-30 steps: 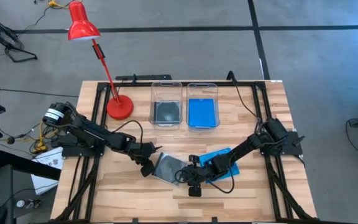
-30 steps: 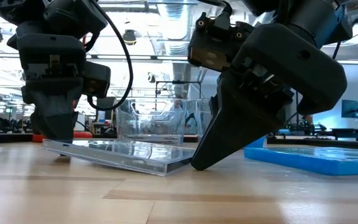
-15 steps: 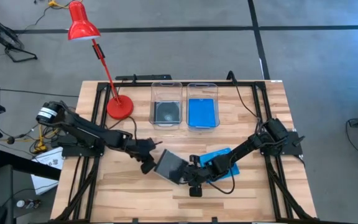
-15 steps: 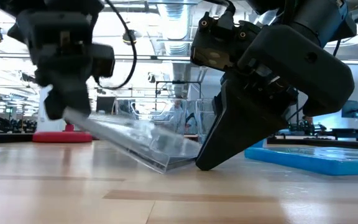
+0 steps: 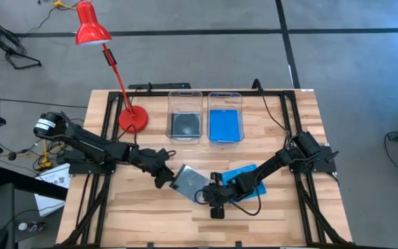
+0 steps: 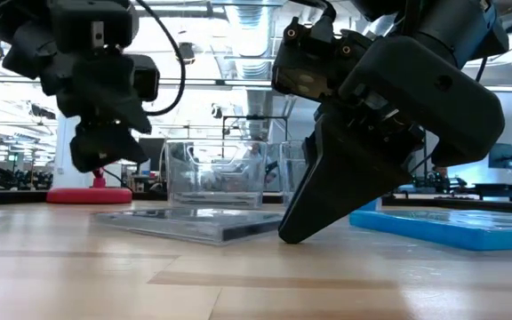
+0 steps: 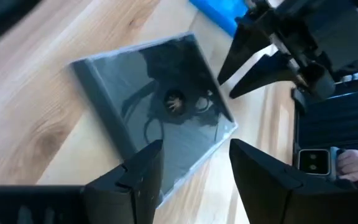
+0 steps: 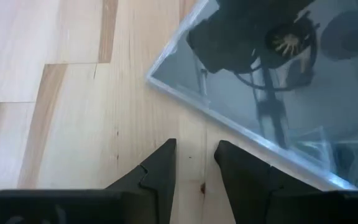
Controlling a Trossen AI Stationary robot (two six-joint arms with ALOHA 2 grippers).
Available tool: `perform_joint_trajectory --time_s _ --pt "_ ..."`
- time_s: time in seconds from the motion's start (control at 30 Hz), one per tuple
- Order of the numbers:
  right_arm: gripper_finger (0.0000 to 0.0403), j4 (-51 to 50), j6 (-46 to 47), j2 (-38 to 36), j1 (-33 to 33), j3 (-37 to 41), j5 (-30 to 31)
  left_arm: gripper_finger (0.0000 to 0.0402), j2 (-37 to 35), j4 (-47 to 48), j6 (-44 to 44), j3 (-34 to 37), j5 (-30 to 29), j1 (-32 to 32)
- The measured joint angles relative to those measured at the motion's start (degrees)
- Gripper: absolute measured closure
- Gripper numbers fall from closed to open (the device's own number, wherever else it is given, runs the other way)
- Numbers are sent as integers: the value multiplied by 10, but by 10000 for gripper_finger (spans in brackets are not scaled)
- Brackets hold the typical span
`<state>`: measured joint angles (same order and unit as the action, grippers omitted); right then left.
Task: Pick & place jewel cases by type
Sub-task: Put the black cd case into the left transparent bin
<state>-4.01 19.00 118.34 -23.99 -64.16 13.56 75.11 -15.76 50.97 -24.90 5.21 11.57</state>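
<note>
- Clear case [image 5: 187, 182] lies flat on the counter [image 5: 137, 214], near the front middle, disc hub showing through the lid; nothing holds it.
- Left pincer [image 5: 163, 174] hangs just above the case's left edge, jaws parted and empty; the left wrist view shows its fingers [image 7: 135, 177] straddling that edge without contact.
- Right pincer [image 5: 209, 198] is tipped down at the case's right corner, jaws narrowly apart, gripping nothing. Tips sit on the counter just beside the case; from the low view they may be touching its edge, hard to be sure.
- Blue case [image 5: 244, 181] lies under the right arm, just right of the clear one.
- Two bins at the back: left bin [image 5: 184, 93] holds a clear case, right bin [image 5: 225, 93] a blue one.
- Handling, as a judgement: case is light, stiff, thin and slick, likely to skate on the wood and crack if squeezed hard on the lid. Best hold is across one raised edge, with the other pincer bracing the far corner so an edge can be tipped up.
</note>
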Motion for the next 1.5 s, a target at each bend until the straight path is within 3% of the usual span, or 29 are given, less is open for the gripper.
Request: perform_joint_trajectory --time_s 0.13,0.27,0.67,0.93,1.1,1.3,1.5 --pt "285 0 0 0 0 0 2 222 0 -42 0 7 17 0" --pt "285 0 0 0 0 0 4 222 0 -11 -1 17 13 -11" --pt "285 6 -24 1 1 -1 4 226 0 123 64 37 -89 -19" --pt "285 -4 -40 5 10 -18 3 251 0 112 69 37 -102 -19" --pt "285 -2 -40 5 13 -19 -1 288 1 112 71 37 -113 -19" --pt "285 -9 -33 5 13 -20 -2 328 75 56 73 29 -101 -20" --pt "285 -18 -22 5 14 -21 -13 340 160 50 39 -36 -68 -21"
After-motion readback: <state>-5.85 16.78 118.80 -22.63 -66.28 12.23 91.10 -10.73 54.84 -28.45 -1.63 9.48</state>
